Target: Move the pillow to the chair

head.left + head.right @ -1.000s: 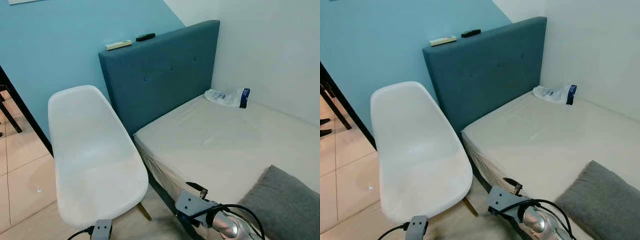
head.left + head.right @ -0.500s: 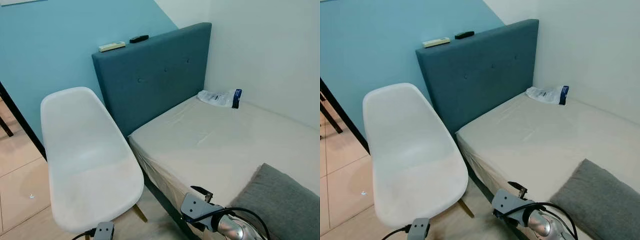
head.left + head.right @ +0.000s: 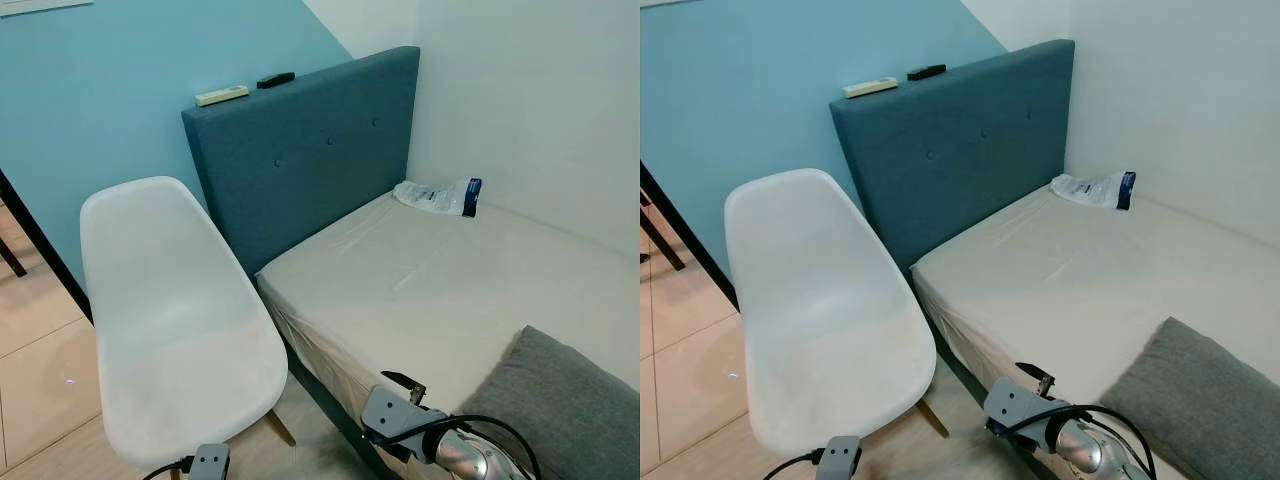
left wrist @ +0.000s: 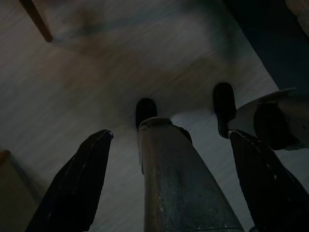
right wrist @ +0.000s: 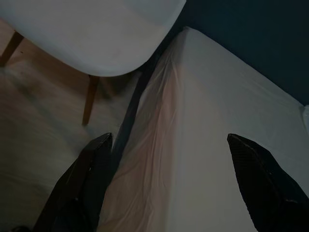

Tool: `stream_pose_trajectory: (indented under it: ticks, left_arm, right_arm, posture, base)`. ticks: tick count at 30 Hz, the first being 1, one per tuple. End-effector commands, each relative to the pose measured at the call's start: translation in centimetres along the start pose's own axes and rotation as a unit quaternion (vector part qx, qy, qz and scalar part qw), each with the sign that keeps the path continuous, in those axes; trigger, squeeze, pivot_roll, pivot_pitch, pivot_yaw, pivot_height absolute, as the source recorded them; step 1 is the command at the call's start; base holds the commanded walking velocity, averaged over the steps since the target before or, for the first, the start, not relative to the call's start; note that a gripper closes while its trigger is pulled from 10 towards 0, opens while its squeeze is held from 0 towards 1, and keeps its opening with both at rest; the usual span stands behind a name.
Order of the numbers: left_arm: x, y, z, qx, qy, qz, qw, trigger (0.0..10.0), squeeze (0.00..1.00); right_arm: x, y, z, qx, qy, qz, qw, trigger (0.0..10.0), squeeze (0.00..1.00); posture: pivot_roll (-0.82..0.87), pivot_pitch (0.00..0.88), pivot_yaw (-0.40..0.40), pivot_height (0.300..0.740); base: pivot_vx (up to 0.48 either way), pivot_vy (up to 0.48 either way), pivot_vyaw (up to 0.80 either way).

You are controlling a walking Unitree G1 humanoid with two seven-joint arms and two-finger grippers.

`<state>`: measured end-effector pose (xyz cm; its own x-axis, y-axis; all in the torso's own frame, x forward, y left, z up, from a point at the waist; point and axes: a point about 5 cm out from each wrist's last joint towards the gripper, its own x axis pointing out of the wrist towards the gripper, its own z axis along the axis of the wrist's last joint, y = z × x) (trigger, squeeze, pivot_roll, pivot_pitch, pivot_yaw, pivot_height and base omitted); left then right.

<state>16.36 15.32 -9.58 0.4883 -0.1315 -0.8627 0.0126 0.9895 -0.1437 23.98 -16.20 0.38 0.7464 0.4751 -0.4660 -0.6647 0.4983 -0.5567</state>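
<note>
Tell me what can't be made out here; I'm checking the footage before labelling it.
- Pillow: cut off by the eye views' lower right edge, so its full shape is unknown.
- Two small items atop the headboard: too small to identify.
- Packet on the bed: label unreadable.
- Chair legs: mostly hidden under its seat.
- Left wrist view: dark, floor details unclear.
</note>
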Motion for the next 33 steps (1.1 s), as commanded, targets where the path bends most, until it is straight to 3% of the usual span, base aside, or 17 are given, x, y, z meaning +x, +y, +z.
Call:
stream_pose_trajectory:
  ticks: [1, 8, 9, 14, 20, 23, 25, 26, 29, 33]
  left_arm:
    - [-0.1, 0.7, -0.2, 0.008, 0.008, 0.008, 1.000, 10.0, 0.00]
    - [-0.1, 0.6, -0.2, 0.003, 0.006, 0.007, 1.000, 10.0, 0.00]
    - [-0.1, 0.7, -0.2, 0.002, 0.006, 0.008, 1.000, 10.0, 0.00]
    - [-0.2, 0.8, -0.3, 0.003, 0.007, 0.009, 1.000, 10.0, 0.00]
    - [-0.2, 0.8, -0.2, 0.002, 0.005, 0.009, 1.000, 10.0, 0.00]
    - [-0.1, 0.6, 0.1, -0.001, 0.001, 0.008, 1.000, 10.0, 0.00]
    - [-0.1, 0.7, 0.2, -0.002, -0.001, 0.007, 1.000, 10.0, 0.00]
    - [-0.1, 0.7, 0.2, -0.002, -0.001, 0.007, 1.000, 10.0, 0.00]
    - [-0.1, 0.9, 0.3, -0.001, -0.002, 0.009, 1.000, 10.0, 0.00]
    - [-0.1, 1.1, 0.5, 0.001, -0.003, 0.011, 1.000, 10.0, 0.00]
  right_arm:
    - [0.2, 0.2, 0.4, -0.001, -0.006, 0.000, 1.000, 10.0, 0.00]
    - [0.1, 0.2, 0.4, -0.002, -0.007, 0.001, 1.000, 10.0, 0.00]
    - [0.2, 0.3, 1.0, -0.056, -0.024, -0.003, 0.998, 10.0, 0.00]
    - [0.1, 0.4, 0.9, -0.040, -0.026, -0.009, 0.999, 10.0, 0.00]
    - [0.0, 0.1, 0.9, -0.051, -0.024, -0.020, 0.998, 10.0, 0.00]
    - [-0.1, -1.3, 0.8, 0.046, -0.020, -0.062, 0.997, 10.0, 0.00]
    - [-0.3, -3.1, 0.0, 0.123, -0.007, -0.118, 0.985, 10.0, 0.00]
    - [-0.3, -3.1, 0.0, 0.123, -0.007, -0.118, 0.985, 10.0, 0.00]
    - [-1.0, -5.3, -1.0, 0.186, 0.007, -0.185, 0.965, 10.0, 0.00]
    - [-1.5, -5.9, -2.1, 0.220, 0.027, -0.209, 0.953, 10.0, 0.00]
  posture:
    - [-0.22, 0.001, 0.037, 0.740]
    - [-0.20, 0.000, 0.029, 0.740]
    - [-0.19, 0.000, 0.025, 0.740]
    - [-0.19, 0.000, 0.021, 0.740]
    - [-0.19, 0.000, 0.016, 0.740]
    - [-0.18, 0.000, 0.016, 0.740]
    - [-0.17, 0.000, 0.021, 0.740]
    - [-0.17, 0.000, 0.021, 0.740]
    - [-0.17, 0.000, 0.033, 0.740]
    - [-0.17, 0.000, 0.038, 0.740]
  base:
    - [0.000, 0.000, 0.00]
    - [0.000, 0.000, 0.00]
    - [0.000, 0.000, 0.00]
    - [0.000, 0.000, 0.00]
    - [0.000, 0.000, 0.00]
    - [0.000, 0.000, 0.00]
    - [0.000, 0.000, 0.00]
    - [0.000, 0.000, 0.00]
    - [0.000, 0.000, 0.00]
    - [0.000, 0.000, 0.00]
